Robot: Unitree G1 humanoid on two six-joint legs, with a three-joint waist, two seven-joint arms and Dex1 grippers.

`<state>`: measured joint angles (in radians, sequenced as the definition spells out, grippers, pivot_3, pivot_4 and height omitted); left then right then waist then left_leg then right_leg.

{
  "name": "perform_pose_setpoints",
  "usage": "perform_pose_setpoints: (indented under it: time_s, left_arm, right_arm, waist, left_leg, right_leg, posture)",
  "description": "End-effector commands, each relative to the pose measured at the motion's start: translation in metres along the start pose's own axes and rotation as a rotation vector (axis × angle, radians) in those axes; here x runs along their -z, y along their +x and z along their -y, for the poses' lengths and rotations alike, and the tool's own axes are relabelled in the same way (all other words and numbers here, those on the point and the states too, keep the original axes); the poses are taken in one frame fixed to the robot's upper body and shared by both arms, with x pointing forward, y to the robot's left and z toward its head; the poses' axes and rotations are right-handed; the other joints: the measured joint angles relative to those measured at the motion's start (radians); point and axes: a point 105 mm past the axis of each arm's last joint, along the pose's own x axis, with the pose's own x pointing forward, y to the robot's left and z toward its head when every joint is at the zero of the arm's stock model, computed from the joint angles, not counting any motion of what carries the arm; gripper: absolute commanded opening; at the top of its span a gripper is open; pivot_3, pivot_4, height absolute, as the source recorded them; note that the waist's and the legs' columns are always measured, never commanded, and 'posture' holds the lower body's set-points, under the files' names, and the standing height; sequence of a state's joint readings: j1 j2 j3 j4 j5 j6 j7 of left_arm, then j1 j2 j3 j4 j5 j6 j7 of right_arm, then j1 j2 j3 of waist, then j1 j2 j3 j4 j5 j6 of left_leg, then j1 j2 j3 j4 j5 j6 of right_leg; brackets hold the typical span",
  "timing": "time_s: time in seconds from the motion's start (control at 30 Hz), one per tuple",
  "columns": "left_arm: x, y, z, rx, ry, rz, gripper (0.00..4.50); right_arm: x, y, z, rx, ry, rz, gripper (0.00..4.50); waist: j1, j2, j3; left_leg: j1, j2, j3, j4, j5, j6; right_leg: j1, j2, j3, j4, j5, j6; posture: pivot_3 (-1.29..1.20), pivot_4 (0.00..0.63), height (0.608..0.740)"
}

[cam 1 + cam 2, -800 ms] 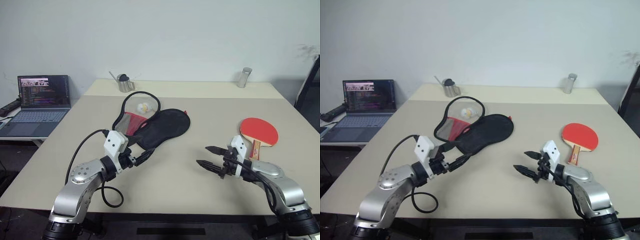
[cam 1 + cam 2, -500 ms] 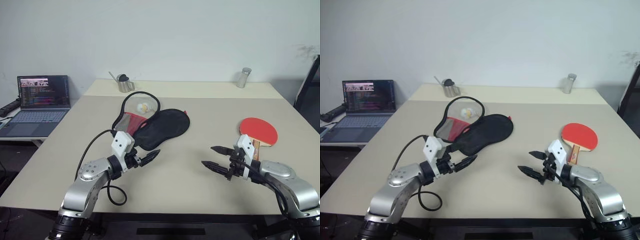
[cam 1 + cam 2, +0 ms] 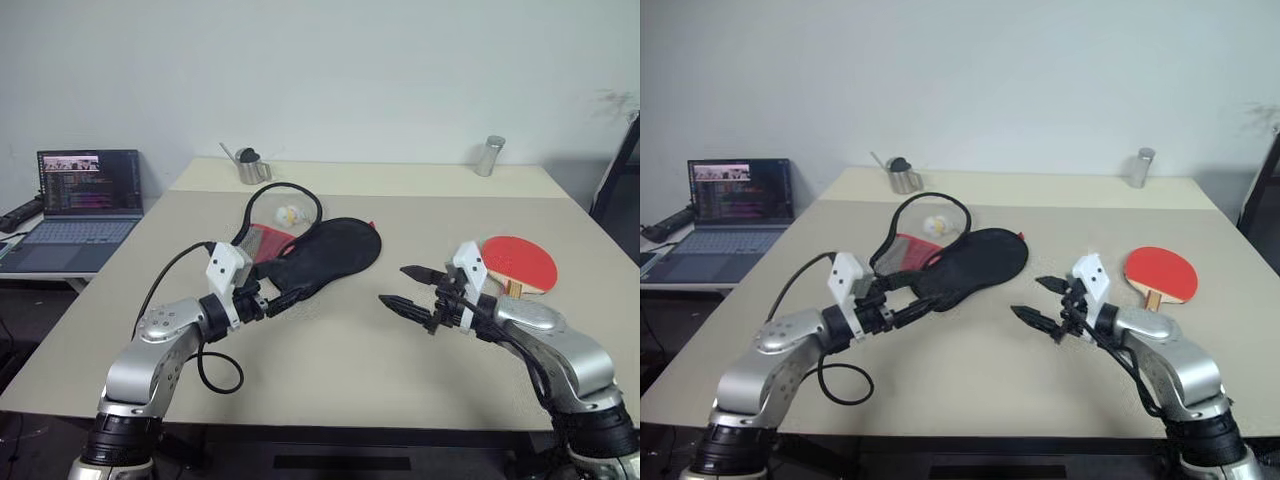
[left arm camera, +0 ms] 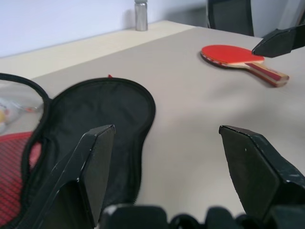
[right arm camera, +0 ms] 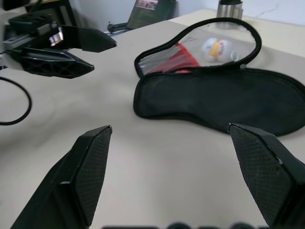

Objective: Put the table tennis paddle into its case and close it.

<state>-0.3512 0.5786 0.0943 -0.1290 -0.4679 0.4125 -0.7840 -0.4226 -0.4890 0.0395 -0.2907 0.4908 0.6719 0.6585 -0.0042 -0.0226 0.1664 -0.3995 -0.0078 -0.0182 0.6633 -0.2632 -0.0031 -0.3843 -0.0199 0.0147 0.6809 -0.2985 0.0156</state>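
The right arm has swung in toward the middle of the picture. The left gripper (image 3: 283,298) was lower and slightly more to the right a moment ago; now its tips sit right at the near edge of the case (image 3: 325,256), maybe just touching it. The right gripper (image 3: 412,290) has slid left too, away from the paddle (image 3: 517,262), which it was right beside before. So I think the robot is going for the case first, not the paddle.

Both grippers are wide open and hold nothing.

The case lies open in the middle of the picture, a bit to the left, black side up, with its red part and looped zip edge behind it. The paddle lies flat at the right of the picture, red face up. It is well apart from the case. Neither one has moved on the table (image 3: 340,360). The paddle is not in yet and the case is not closed, so the job is only starting.
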Motion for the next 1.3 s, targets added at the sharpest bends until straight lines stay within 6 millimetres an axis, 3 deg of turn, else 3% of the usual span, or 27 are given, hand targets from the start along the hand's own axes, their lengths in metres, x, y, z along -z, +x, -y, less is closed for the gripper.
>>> perform_pose_setpoints:
  time_s: [0.03, 0.27, 0.43, 0.67, 0.93, 1.13, 1.3]
  left_arm:
    - [-0.009, -0.012, -0.017, -0.011, 0.020, 0.001, 3.83]
    - [-0.014, -0.047, -0.057, -0.074, -0.022, -0.057, 3.83]
    - [-0.018, -0.062, -0.078, -0.107, 0.037, -0.076, 3.83]
    - [-0.022, -0.075, -0.097, -0.154, 0.051, -0.077, 3.83]
    - [-0.024, -0.074, -0.100, -0.146, 0.069, -0.079, 3.83]
    - [-0.024, -0.072, -0.099, -0.131, 0.078, -0.087, 3.83]
    - [-0.024, -0.071, -0.099, -0.121, 0.085, -0.094, 3.83]
  right_arm:
    - [-0.001, 0.009, 0.006, 0.066, 0.038, -0.028, 4.26]
    - [0.013, 0.047, 0.007, 0.123, 0.147, -0.144, 4.26]
    - [0.010, 0.090, -0.012, 0.093, 0.188, -0.153, 4.26]
    - [0.018, 0.138, -0.015, 0.162, 0.232, -0.199, 4.26]
    - [0.033, 0.151, -0.002, 0.254, 0.225, -0.242, 4.26]
    - [0.024, 0.168, -0.024, 0.159, 0.473, -0.205, 4.26]
    - [0.023, 0.178, -0.031, 0.143, 0.499, -0.210, 4.26]
  waist:
    - [-0.001, 0.000, 0.000]
    - [-0.013, 0.000, 0.000]
    - [-0.024, 0.000, 0.000]
    - [-0.028, 0.000, 0.000]
    - [-0.029, 0.000, 0.000]
    - [-0.038, 0.000, 0.000]
    - [-0.039, 0.000, 0.000]
  left_leg:
    - [0.000, 0.000, 0.000, 0.000, 0.000, 0.000]
    - [0.000, 0.000, 0.000, 0.000, 0.000, 0.000]
    - [-0.001, 0.000, 0.001, -0.001, 0.000, 0.000]
    - [-0.002, 0.000, 0.001, -0.001, 0.000, 0.000]
    - [-0.002, 0.000, 0.001, -0.002, 0.000, -0.001]
    - [-0.002, 0.000, 0.001, -0.002, 0.000, -0.001]
    - [-0.002, 0.000, 0.001, -0.002, 0.000, -0.001]
  right_leg:
    - [0.000, 0.000, 0.000, 0.000, 0.000, 0.000]
    - [-0.002, 0.000, 0.000, 0.001, 0.000, 0.000]
    - [-0.004, 0.000, 0.000, 0.001, 0.000, 0.000]
    - [-0.005, 0.000, 0.000, 0.001, 0.000, 0.000]
    - [-0.005, -0.001, 0.000, 0.001, 0.000, -0.001]
    - [-0.006, 0.000, 0.000, 0.002, 0.000, -0.001]
    - [-0.006, -0.001, 0.001, 0.001, 0.000, -0.001]
  posture:
    - [0.00, 0.150, 0.740]
    - [0.00, 0.150, 0.740]
    - [0.00, 0.150, 0.740]
    - [0.00, 0.150, 0.740]
    - [0.00, 0.150, 0.740]
    - [0.00, 0.150, 0.740]
    - [0.00, 0.150, 0.740]
